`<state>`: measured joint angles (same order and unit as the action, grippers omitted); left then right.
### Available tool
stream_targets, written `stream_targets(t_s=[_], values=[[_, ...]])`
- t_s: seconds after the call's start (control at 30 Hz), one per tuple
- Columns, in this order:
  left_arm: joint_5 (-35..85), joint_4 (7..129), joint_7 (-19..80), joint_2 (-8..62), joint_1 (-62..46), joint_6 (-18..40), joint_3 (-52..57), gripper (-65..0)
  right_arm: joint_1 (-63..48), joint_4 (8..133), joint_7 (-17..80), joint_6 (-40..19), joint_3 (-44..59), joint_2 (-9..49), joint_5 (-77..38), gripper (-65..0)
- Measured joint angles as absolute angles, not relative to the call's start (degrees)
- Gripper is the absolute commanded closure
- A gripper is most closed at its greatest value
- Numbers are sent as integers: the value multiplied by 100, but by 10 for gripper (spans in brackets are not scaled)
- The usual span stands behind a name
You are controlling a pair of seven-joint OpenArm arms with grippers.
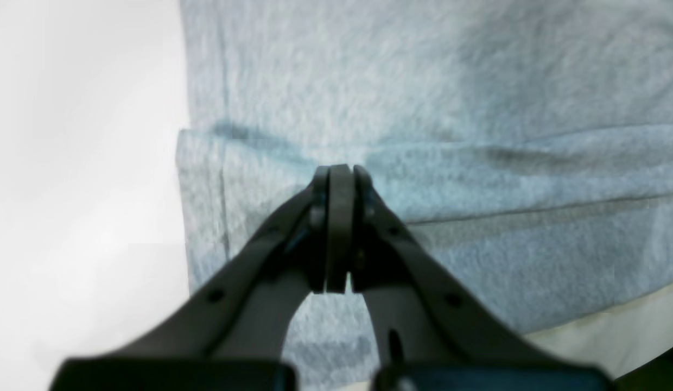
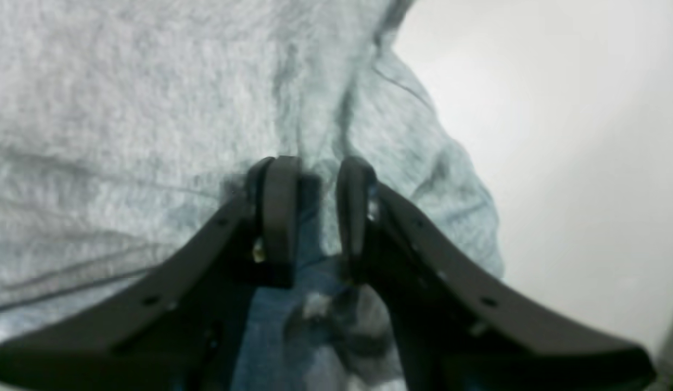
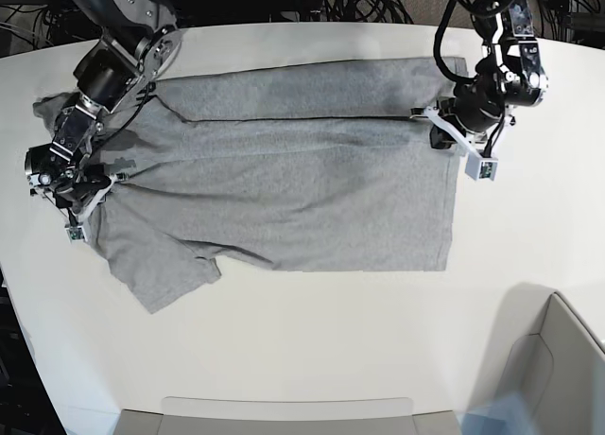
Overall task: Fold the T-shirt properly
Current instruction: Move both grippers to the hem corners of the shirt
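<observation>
The heather-grey T-shirt point(image 3: 284, 180) lies spread on the white table point(image 3: 529, 227), plain side up. Its far strip is folded over along a line across the body. My left gripper point(image 3: 437, 125) is at the shirt's right edge, at the end of that fold line. In the left wrist view it point(image 1: 339, 171) has its jaws pressed together on nothing, above the cloth point(image 1: 423, 81). My right gripper point(image 3: 95, 184) is at the shirt's left end by the shoulder. In the right wrist view it point(image 2: 318, 163) has nothing between its narrowly parted fingers.
One sleeve point(image 3: 165, 279) sticks out at the near left, the other point(image 3: 52, 104) lies bunched under the right arm. A grey bin point(image 3: 558, 359) stands at the near right and a tray edge point(image 3: 284, 414) at the front. Cables point(image 3: 350, 0) lie behind the table.
</observation>
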<state>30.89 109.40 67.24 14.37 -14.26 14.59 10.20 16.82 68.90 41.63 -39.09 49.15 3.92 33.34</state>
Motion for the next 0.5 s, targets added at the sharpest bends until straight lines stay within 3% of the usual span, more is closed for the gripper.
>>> stream_targets(t_s=[0.27,0.5], values=[[3089,10936,6724,1428,-1181,1459,1020,0,1448,8088,4897,-3911,4925,8,3732,-170],[3085,10914,6726,1428,-1219,1459,1020,0,1962,8484,4757,-3911,4021,80,3682,-353]])
